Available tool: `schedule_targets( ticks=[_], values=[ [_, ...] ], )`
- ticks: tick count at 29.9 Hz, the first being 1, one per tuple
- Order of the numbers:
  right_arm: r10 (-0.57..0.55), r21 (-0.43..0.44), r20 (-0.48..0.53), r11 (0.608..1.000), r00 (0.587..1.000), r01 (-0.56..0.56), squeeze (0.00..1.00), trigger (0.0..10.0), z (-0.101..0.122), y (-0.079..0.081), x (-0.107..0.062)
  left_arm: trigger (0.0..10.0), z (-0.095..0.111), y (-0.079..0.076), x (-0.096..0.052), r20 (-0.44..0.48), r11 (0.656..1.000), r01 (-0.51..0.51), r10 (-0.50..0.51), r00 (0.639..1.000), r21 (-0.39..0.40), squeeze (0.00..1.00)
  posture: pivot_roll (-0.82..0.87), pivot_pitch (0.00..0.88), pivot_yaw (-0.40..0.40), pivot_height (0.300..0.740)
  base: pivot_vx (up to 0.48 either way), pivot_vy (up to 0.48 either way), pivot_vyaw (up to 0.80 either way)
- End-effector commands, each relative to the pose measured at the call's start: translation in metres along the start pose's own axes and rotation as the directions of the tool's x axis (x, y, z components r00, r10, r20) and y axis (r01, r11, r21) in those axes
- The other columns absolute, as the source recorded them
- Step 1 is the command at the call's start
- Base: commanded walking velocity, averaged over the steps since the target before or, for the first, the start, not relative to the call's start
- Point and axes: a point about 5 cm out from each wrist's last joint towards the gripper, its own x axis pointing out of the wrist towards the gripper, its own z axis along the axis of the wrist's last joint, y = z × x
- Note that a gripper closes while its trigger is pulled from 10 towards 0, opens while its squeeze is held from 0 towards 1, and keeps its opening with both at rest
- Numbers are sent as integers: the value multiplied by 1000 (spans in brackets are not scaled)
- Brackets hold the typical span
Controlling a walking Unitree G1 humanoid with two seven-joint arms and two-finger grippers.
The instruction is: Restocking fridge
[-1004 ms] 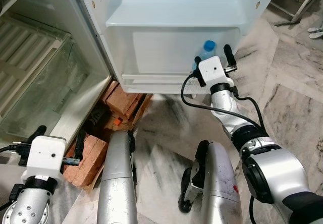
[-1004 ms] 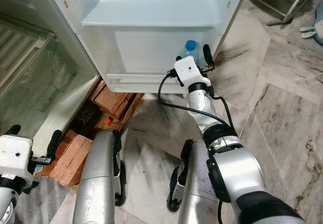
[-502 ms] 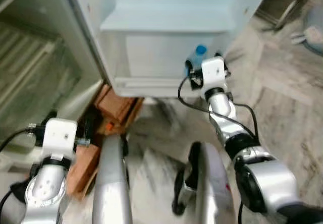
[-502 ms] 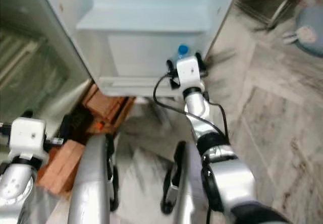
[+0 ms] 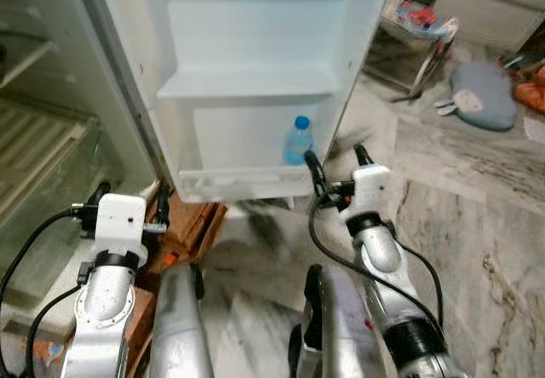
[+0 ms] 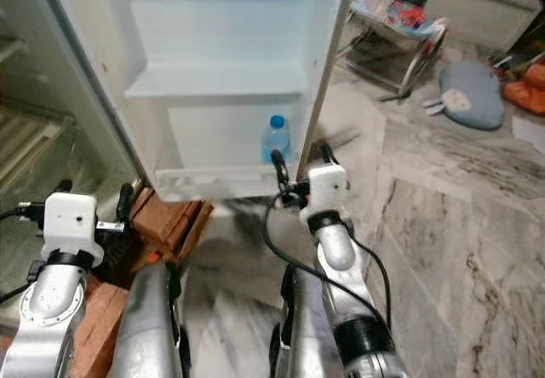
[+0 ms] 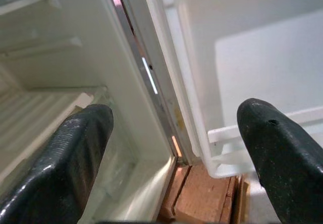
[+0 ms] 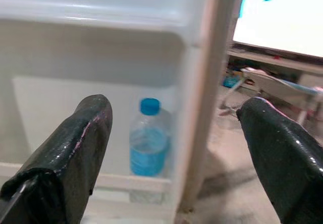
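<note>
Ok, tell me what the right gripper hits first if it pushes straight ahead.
Most likely the water bottle standing in the fridge door's bottom shelf. The open right gripper points at it, though the shelf's front rail may come first; depth is unclear.

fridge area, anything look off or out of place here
Yes: red bricks are stacked on the floor under the fridge's open door, an odd thing to find there. The water bottle stands upright in the lowest door shelf, nothing spilled. The right claw is open just in front of it.
</note>
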Motion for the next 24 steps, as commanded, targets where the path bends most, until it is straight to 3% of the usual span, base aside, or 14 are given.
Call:
schedule_targets(
  ticks=[1,8,17,24],
  values=[
    [-24,44,12,999,1000,23,0,10000,5,-4,-1,10000,-3,-2,3,1,1000,-5,5,1000,-5,0,152,0,-39,541,0,0,0],
    [-28,33,-2,999,1000,28,0,10000,12,-8,12,10000,0,-7,23,47,1000,-11,12,999,-13,0,149,0,-36,584,0,0,0],
    [-24,0,1,1000,1000,24,0,10000,17,-16,16,10000,-3,2,22,41,999,-50,49,998,9,0,143,0,-24,633,0,0,0],
    [-43,13,-69,999,997,44,0,10000,4,-20,8,10000,-19,-11,22,4,1000,11,-11,1000,-19,0,145,0,-86,678,0,0,0]
  ],
)
